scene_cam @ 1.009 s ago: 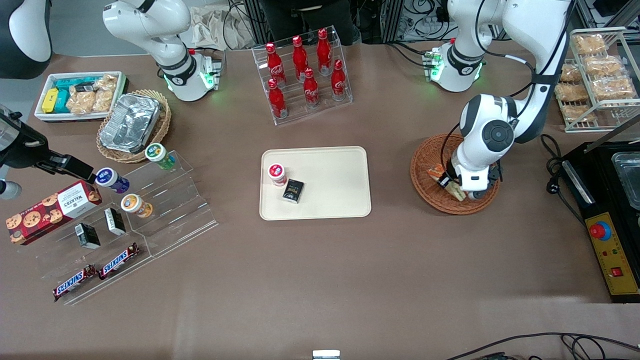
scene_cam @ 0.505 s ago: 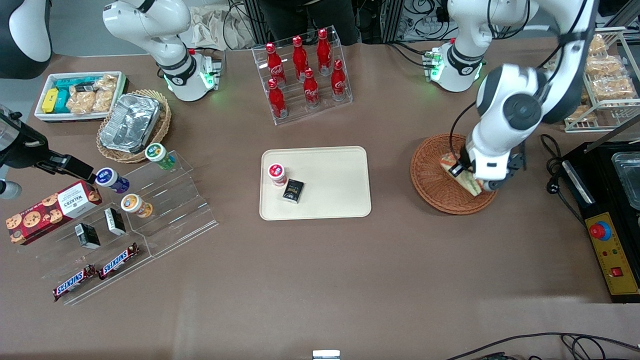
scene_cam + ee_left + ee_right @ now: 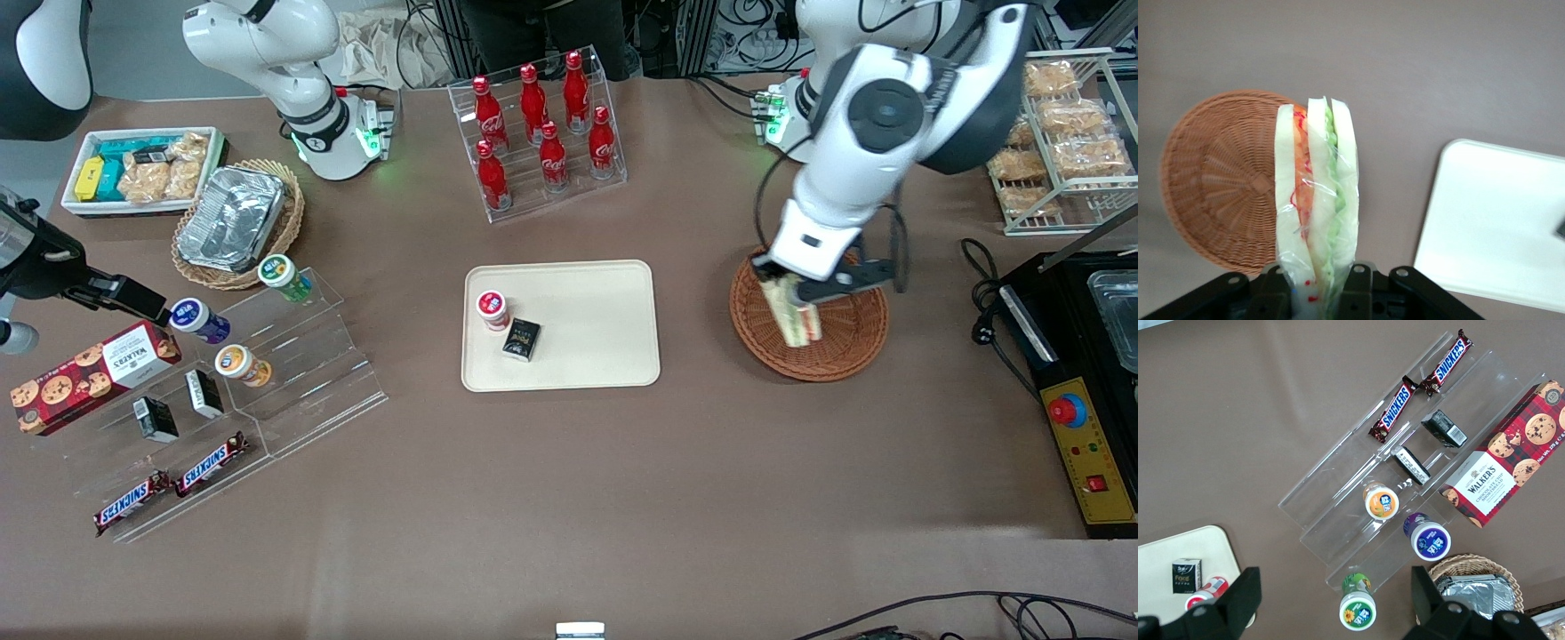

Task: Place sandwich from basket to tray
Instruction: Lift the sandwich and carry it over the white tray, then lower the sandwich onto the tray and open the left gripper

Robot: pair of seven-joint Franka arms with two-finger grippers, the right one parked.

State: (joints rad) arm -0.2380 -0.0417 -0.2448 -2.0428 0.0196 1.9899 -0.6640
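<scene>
At centre frame in the front view, the cream tray [image 3: 605, 307] carries a red-capped jar [image 3: 492, 310] and a small black box [image 3: 521, 340]. Right of it sits the reddish-brown wicker basket [image 3: 845, 342]. Above the basket's tray-side part hangs the gripper [image 3: 791, 289], clamped on the wrapped sandwich [image 3: 794, 311], which is lifted clear of the weave, its orange and green layers showing.

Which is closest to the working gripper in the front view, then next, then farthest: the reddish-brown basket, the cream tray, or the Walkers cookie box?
The gripper holds the sandwich above the basket.
1. Basket: directly beneath the gripper.
2. Tray: mid-table, toward the parked arm's end.
3. Walkers cookie box: at the parked arm's end, by the acrylic steps.
</scene>
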